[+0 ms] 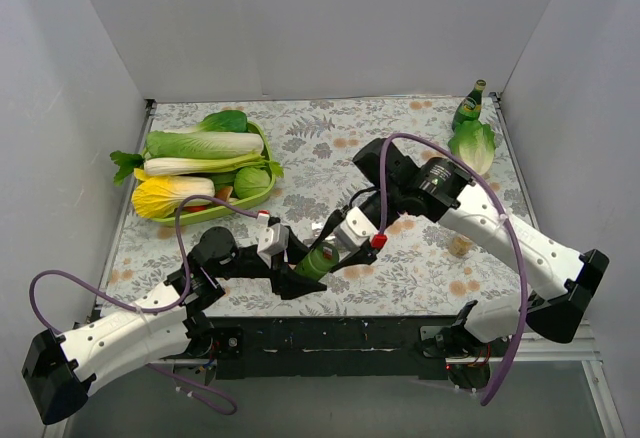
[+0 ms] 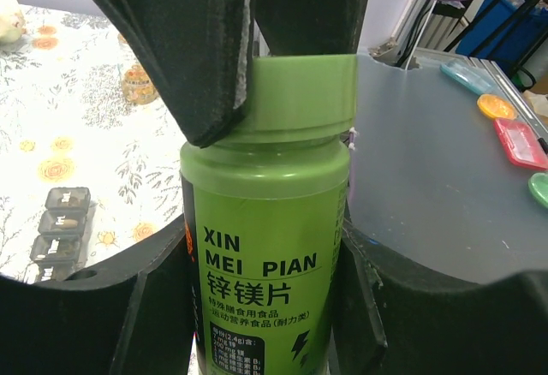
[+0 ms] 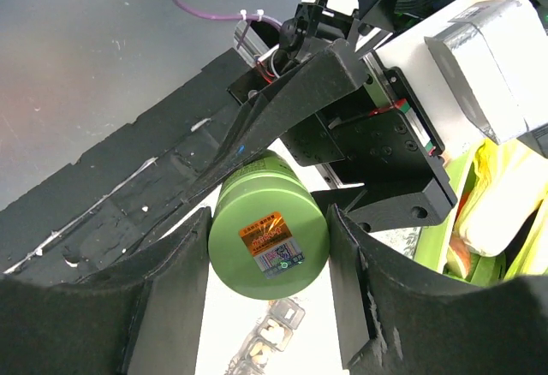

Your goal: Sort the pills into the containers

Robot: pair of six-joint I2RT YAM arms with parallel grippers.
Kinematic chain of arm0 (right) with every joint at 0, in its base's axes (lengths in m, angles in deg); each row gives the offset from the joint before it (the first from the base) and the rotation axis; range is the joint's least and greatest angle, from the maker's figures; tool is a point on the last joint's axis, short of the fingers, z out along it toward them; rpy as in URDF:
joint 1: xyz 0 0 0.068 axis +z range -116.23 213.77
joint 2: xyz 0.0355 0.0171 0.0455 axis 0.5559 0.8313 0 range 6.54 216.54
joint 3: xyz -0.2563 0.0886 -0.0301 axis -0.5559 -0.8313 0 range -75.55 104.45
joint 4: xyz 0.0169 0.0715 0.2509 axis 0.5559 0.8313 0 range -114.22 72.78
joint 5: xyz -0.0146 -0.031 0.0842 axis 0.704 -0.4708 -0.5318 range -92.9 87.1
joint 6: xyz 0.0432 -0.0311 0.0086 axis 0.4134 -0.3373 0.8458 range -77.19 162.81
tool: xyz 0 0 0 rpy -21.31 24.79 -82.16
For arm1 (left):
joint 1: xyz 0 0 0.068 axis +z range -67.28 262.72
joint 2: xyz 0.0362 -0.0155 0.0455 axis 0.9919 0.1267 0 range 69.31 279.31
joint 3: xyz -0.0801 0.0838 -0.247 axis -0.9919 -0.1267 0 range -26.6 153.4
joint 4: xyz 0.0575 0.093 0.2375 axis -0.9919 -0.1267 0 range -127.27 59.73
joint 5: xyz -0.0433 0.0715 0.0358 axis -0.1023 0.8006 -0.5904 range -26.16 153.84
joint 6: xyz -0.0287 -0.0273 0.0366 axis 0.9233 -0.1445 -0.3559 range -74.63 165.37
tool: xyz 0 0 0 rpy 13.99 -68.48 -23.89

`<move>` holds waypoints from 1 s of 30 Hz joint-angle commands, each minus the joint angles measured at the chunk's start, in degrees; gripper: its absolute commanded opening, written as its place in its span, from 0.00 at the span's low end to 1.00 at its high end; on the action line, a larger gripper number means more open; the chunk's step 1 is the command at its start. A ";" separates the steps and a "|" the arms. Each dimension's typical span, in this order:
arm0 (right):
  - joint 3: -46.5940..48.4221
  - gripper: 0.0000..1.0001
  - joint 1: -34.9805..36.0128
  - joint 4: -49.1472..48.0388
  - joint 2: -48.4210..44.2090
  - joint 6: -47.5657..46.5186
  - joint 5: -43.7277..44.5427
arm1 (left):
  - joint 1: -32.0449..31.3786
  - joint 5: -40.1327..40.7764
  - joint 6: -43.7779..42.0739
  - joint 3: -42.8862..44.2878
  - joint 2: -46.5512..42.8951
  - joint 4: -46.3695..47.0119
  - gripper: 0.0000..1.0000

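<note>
Left wrist | left gripper (image 2: 265,306) clamps pill bottle (image 2: 265,195) body, right gripper (image 3: 267,255) its cap (image 2: 300,92) | containers (image 2: 60,229) lower-left, apart

Pill bottle (image 2: 265,221): smooth green plastic with a soft sheen; its printed label is glossier. Cap (image 2: 300,97): same plastic, duller, topped with a shiny foil-like sticker (image 3: 272,242). Fingers (image 3: 163,306) either side of the bottle: matt black plastic, faintly ridged (looks layered). Worktop (image 2: 77,118) behind the bottle: matt floral-printed covering, cloth or paper unclear. Containers (image 2: 58,229) left of the bottle: dark see-through plastic, slightly glossy.
</note>
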 commanded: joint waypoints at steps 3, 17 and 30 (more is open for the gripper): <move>-3.35 0.29 0.54 -4.69 -1.86 10.09 -4.54 | 0.27 3.42 1.50 0.35 -1.88 5.46 0.00; -14.51 0.31 0.62 -26.31 -3.17 45.33 10.98 | 0.27 17.65 -3.25 2.55 -3.29 2.30 0.00; -19.97 0.39 0.01 -34.67 -2.21 66.70 19.28 | 0.27 27.42 -5.71 2.29 -2.85 3.09 0.00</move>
